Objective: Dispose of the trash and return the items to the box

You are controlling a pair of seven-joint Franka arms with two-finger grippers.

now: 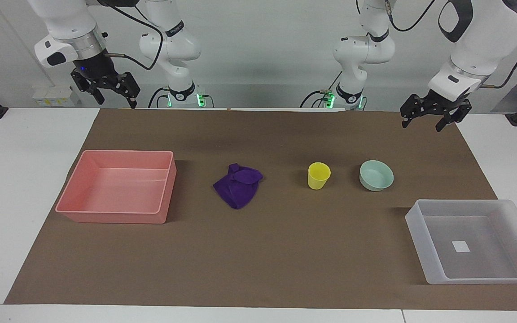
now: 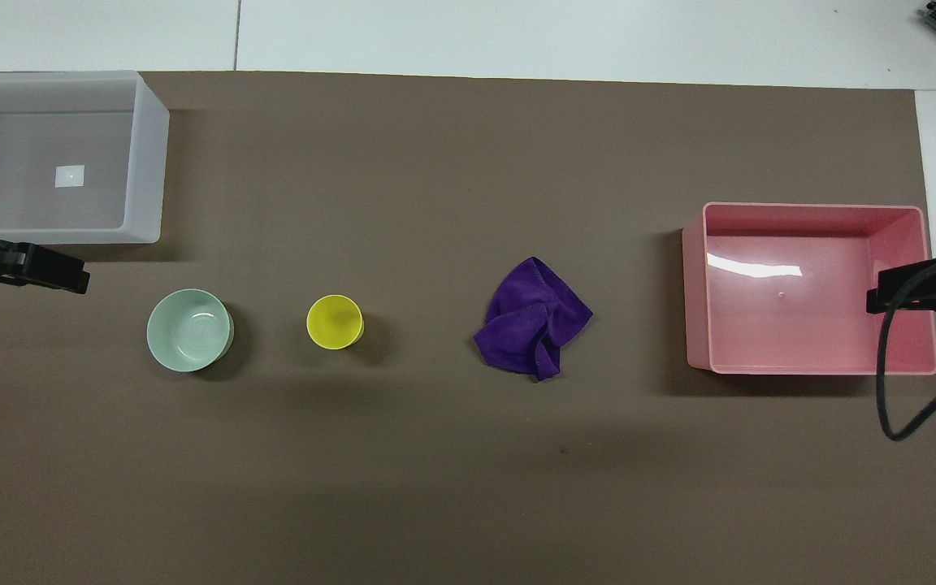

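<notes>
Nothing is sorted yet; purple cloth point(image 1: 238, 185), yellow cup point(image 1: 318, 175) and mint bowl point(image 1: 376, 175) sit in a row between pink tray point(image 1: 119, 214) and translucent box point(image 1: 424, 233); left gripper point(image 1: 433, 117) and right gripper point(image 1: 108, 89) wait raised, empty, fingers spread.

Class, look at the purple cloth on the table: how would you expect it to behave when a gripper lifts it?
The purple cloth lies crumpled in soft folds, so it will probably droop and hang floppy. It looks thin and light. A pinch may catch only one fold.

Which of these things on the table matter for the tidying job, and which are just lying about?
Part of the job:
purple cloth, trash
yellow cup
mint bowl
clear box, for the items
pink tray, probably for trash

Just there:
brown mat
</notes>
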